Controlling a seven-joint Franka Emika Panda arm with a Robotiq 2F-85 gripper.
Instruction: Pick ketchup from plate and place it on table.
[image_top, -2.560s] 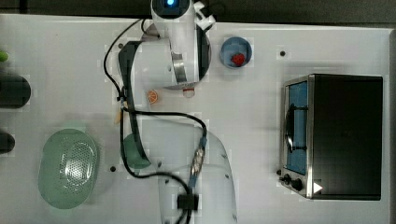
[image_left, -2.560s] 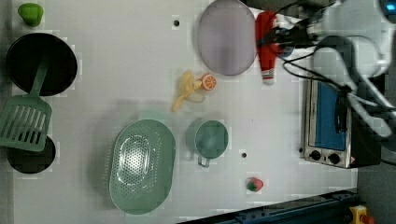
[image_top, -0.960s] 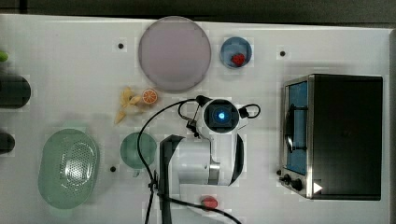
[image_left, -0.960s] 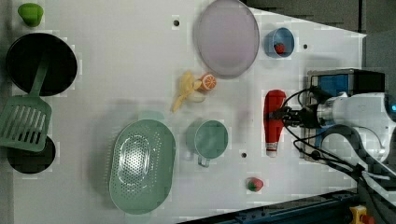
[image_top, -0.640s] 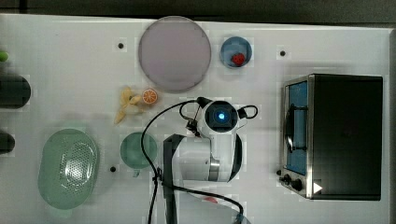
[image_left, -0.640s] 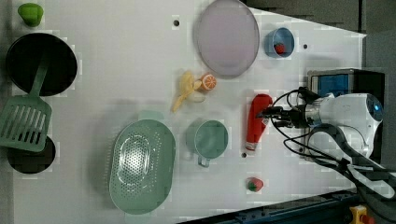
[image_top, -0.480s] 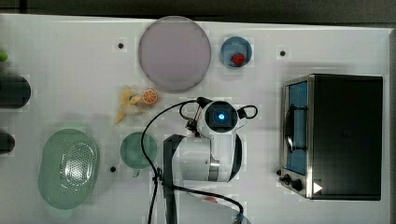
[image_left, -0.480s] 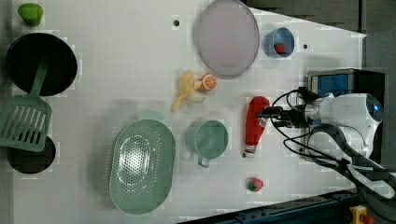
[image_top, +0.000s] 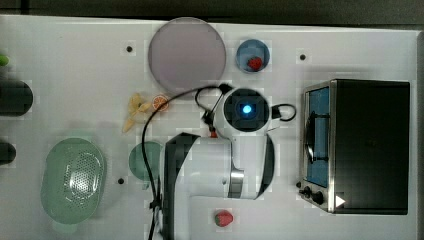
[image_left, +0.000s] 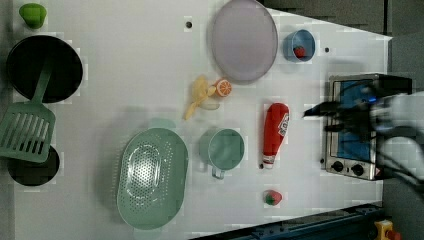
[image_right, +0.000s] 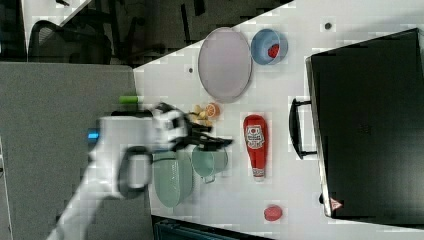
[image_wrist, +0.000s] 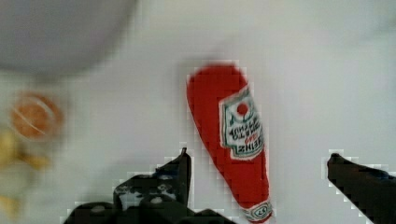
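The ketchup is a slim red bottle with a white cap, lying flat on the white table between the green cup and the oven. It also lies there in the right view. In the wrist view the ketchup rests on the table below my gripper, whose black fingers stand wide apart on either side without touching it. My gripper hovers off the bottle toward the left view's right. The lilac plate stands bare.
A toaster oven sits close beside the bottle. A green cup, a green colander, a strawberry, banana pieces with an orange slice, and a blue dish surround it. A black pan and a spatula lie at the left view's left.
My gripper carried the ketchup toward the cup, opened and let it go on the table, then drew away toward the left view's right. The bottle now lies still.
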